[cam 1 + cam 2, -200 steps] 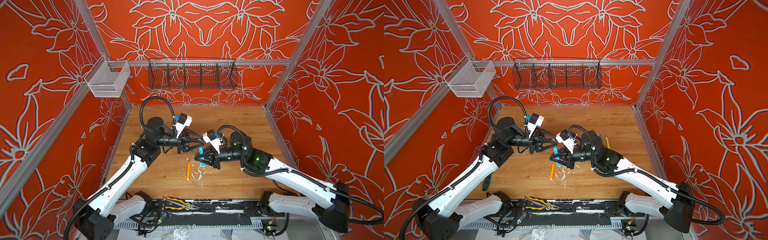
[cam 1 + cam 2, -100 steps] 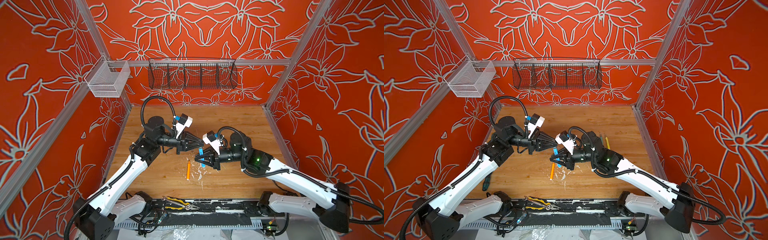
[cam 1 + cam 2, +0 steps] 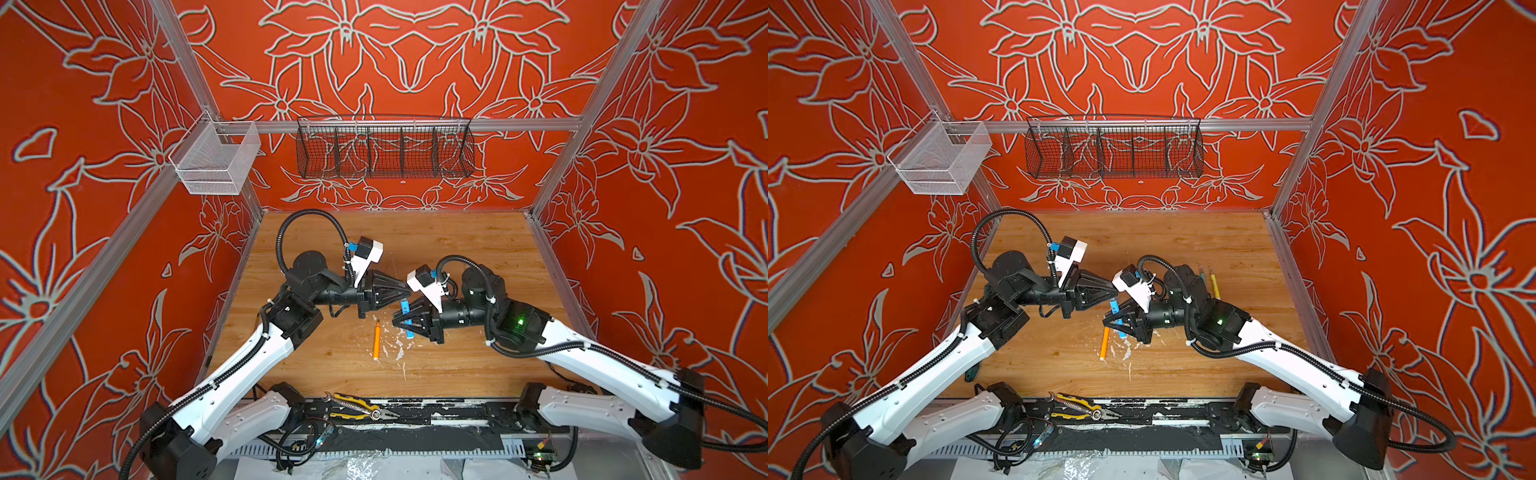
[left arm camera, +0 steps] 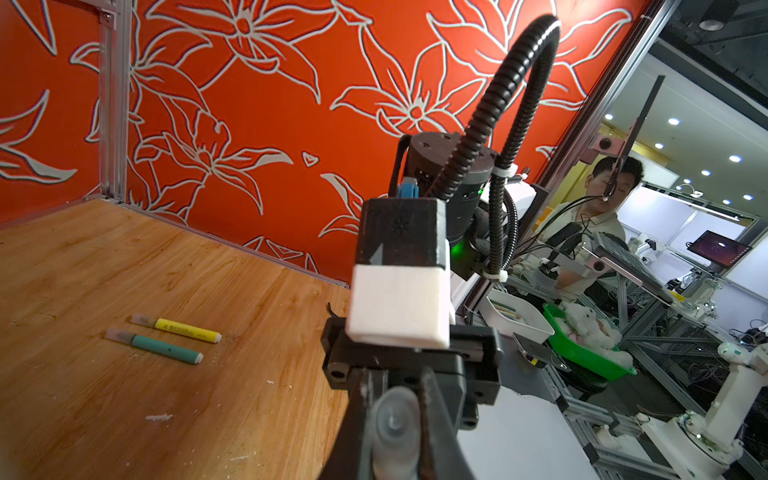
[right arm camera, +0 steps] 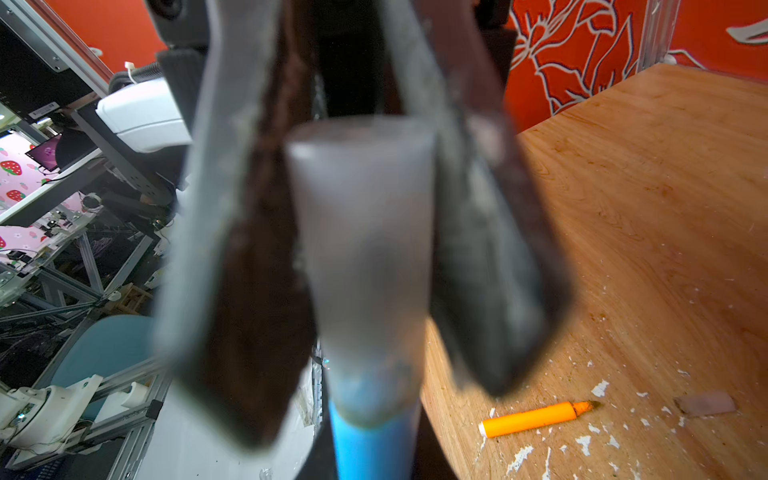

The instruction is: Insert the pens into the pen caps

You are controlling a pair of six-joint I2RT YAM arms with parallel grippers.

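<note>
wooden tabletop [image 3: 415,249]: left gripper [image 3: 407,292] is clamping a clear cap [image 5: 365,232], right gripper [image 3: 401,323] is bracing the blue pen [image 3: 404,308] for seating.

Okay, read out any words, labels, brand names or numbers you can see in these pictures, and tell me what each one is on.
No text in any view is clear enough to quote.
Dark print along the barrel of the yellow pen: too small and blurred to read.
Small dark mark on the green pen: unreadable.
Nothing legible on the walls, baskets or arms.
</note>
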